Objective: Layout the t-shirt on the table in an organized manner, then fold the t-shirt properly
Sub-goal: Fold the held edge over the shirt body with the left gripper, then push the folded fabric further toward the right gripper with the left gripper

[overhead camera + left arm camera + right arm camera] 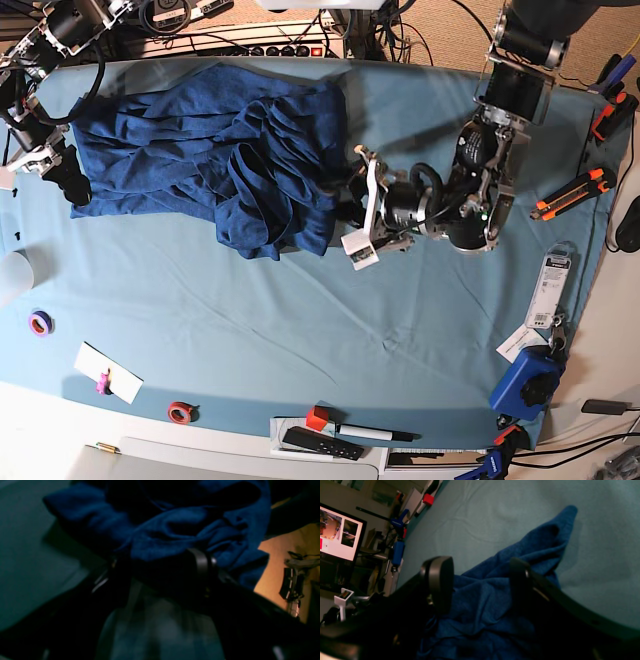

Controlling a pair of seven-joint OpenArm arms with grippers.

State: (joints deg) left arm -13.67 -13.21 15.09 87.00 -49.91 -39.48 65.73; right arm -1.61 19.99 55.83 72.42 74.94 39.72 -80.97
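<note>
The dark blue t-shirt [200, 150] lies crumpled across the far left part of the teal table [300, 340]. My left gripper [347, 207] lies at the shirt's right edge. In the left wrist view its dark fingers [202, 561] stand apart, with bunched t-shirt [175, 527] fabric over the gap at their tips. My right gripper [68, 180] is at the shirt's left edge. In the right wrist view its two fingers [440, 580] are spread wide, and t-shirt [485, 600] folds fill the space between them, a corner trailing onto the table [495, 517].
Two small tape rolls [40, 322] [180, 411] and a white paper slip [108, 372] lie front left. A black remote [320, 442] sits at the front edge. A blue clamp [525, 385], a white package [548, 290] and orange cutters [565, 195] line the right side.
</note>
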